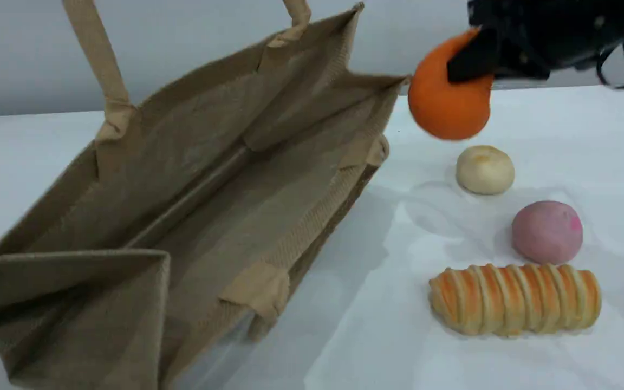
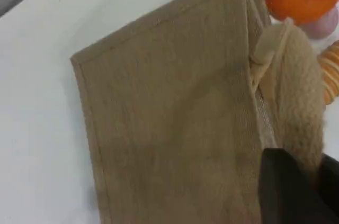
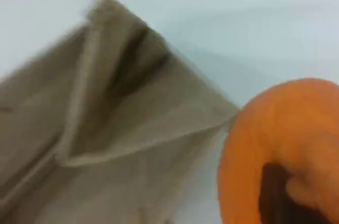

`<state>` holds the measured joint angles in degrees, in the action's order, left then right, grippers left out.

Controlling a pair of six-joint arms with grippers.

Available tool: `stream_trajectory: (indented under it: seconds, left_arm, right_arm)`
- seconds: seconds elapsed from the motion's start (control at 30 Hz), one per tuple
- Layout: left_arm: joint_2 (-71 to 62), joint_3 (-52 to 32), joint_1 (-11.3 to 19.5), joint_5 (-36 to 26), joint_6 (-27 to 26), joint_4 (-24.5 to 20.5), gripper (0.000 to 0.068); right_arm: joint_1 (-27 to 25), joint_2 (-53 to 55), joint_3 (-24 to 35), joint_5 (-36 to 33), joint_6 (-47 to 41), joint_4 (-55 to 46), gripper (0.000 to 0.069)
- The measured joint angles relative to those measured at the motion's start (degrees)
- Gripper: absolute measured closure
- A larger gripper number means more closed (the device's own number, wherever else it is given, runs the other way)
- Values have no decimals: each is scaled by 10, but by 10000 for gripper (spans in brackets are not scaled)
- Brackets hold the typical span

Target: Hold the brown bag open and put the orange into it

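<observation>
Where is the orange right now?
Scene view, upper right: the orange hangs in the right gripper, off the table, beside the brown bag and above the cream bun.

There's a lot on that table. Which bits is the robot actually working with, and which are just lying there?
In use: the brown bag, standing open; the orange, gripped in the right gripper and lifted off the table.

Lying about: the cream bun, the pink ball, the striped bread loaf.
</observation>
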<state>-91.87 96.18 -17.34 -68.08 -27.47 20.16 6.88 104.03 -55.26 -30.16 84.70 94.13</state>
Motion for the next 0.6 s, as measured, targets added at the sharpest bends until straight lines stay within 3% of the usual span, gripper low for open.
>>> stream_trajectory:
  seconds: [0.17,0.37,0.6]
  left_arm:
    - [0,0,-6,4,-16,27,597]
    - [-2,21,-34,1,-17,22,597]
    - [-10,58,-34,-9,10,-10,597]
  right_arm:
    - [0,-41,0,-63,-66,-77,663]
    - [0,-72,0,-114,-113,-125,663]
    - [26,-79,14,-174,-132,-149,663]
